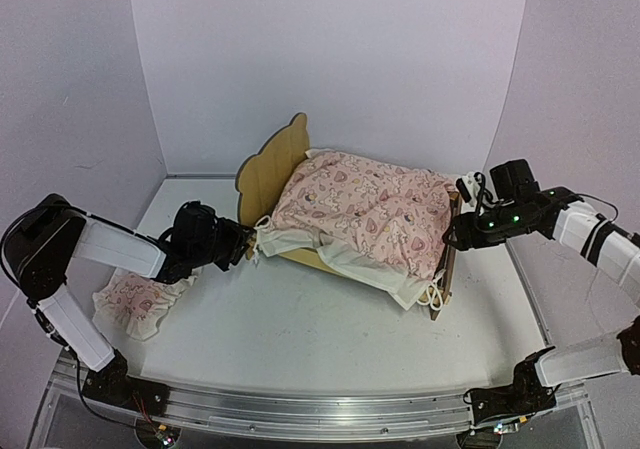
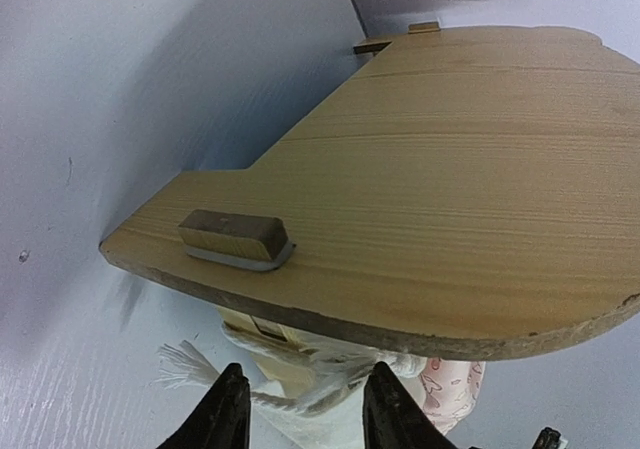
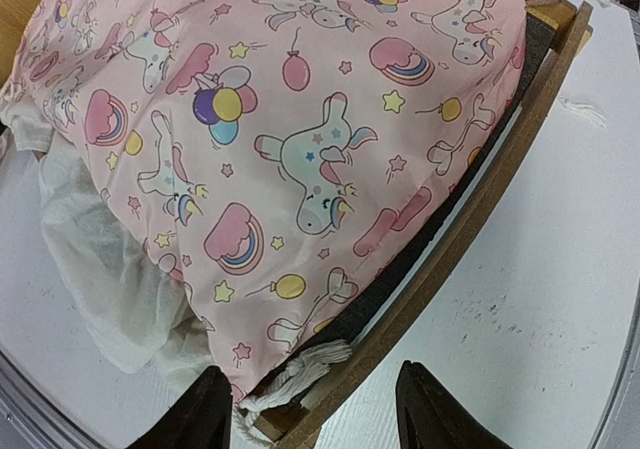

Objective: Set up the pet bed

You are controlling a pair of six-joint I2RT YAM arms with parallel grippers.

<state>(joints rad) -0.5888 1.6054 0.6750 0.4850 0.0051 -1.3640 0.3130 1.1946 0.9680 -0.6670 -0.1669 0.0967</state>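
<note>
The bed (image 1: 262,174) sits mid-width toward the back edge of the surface (image 1: 300,339). Its long axis runs from the headboard (image 2: 450,169) on the left to the footboard (image 3: 470,229) on the right, and the blanket (image 1: 370,204) is heaped over it. The left fingers (image 2: 228,414) are at the headboard's near corner, parted around the blanket's cord (image 2: 290,394), and I cannot tell whether they grip it. The right fingers (image 3: 205,414) are partly open just beside the footboard, gripping nothing, so each arm faces its own end of the bed.
</note>
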